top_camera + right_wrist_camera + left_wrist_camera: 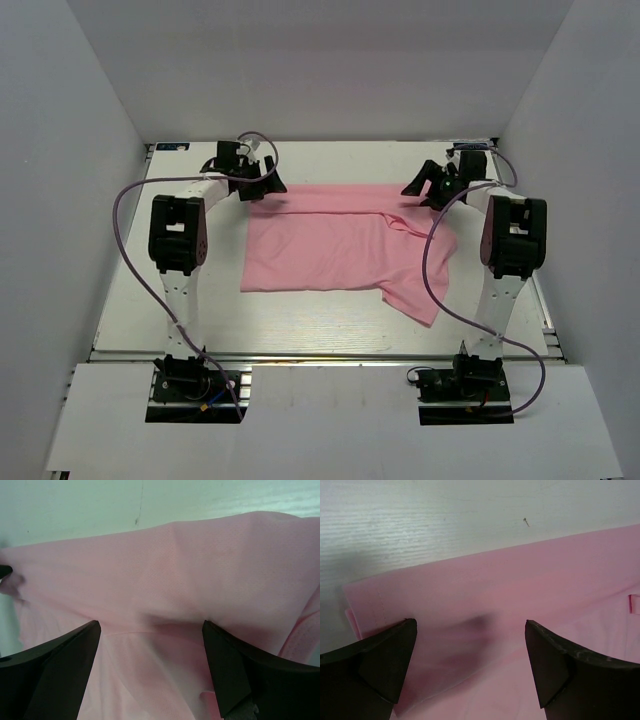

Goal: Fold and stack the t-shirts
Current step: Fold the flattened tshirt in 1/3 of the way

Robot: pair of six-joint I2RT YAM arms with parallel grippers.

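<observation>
Here the pink t-shirt (340, 250) lies partly folded, flat on the desk (300, 325) between the arms, one flap trailing near-right. The left fingers (375, 665) and right fingers (55, 670) stand wide over its far corners, holding nothing, likely placed to pinch that edge for a fold.

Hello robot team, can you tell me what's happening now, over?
Left fingers open, right fingers open, both at far edge of pink t-shirt. T-shirt spread on table, rumpled at right. Right arm's purple cable crosses over it.

Pink t-shirt (340, 250) on white table (300, 322)
</observation>
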